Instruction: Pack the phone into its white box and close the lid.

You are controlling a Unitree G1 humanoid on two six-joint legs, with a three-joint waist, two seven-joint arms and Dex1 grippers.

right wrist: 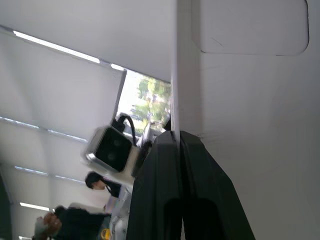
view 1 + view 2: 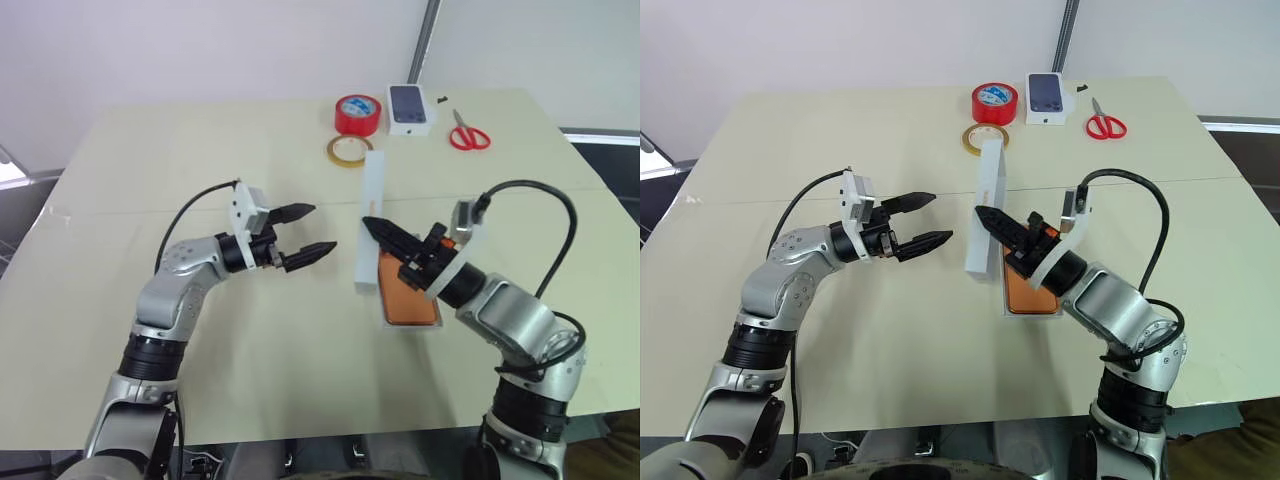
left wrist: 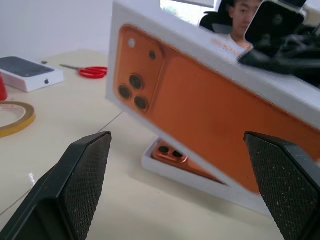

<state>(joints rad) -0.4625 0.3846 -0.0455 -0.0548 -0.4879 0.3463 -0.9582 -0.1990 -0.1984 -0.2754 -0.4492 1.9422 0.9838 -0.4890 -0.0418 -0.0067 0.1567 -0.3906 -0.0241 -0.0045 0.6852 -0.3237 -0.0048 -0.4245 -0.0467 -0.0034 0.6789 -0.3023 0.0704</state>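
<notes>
The orange phone (image 2: 405, 300) lies back up in the shallow white box (image 2: 412, 327) on the table, under my right forearm. My right gripper (image 2: 370, 226) is shut on a wall of the lid (image 2: 370, 200), which hangs tilted on edge just above and left of the box. In the left wrist view the lid's (image 3: 210, 100) outer face carries an orange phone print, with the boxed phone (image 3: 169, 153) below it. My left gripper (image 2: 322, 228) is open, level with the lid and a short way to its left, not touching it.
At the table's far side sit a red tape roll (image 2: 358, 114), a thin yellowish tape ring (image 2: 348, 150), a small white box printed with a dark phone (image 2: 411, 108) and red scissors (image 2: 468, 135). A person (image 3: 240, 20) sits to the right of the table.
</notes>
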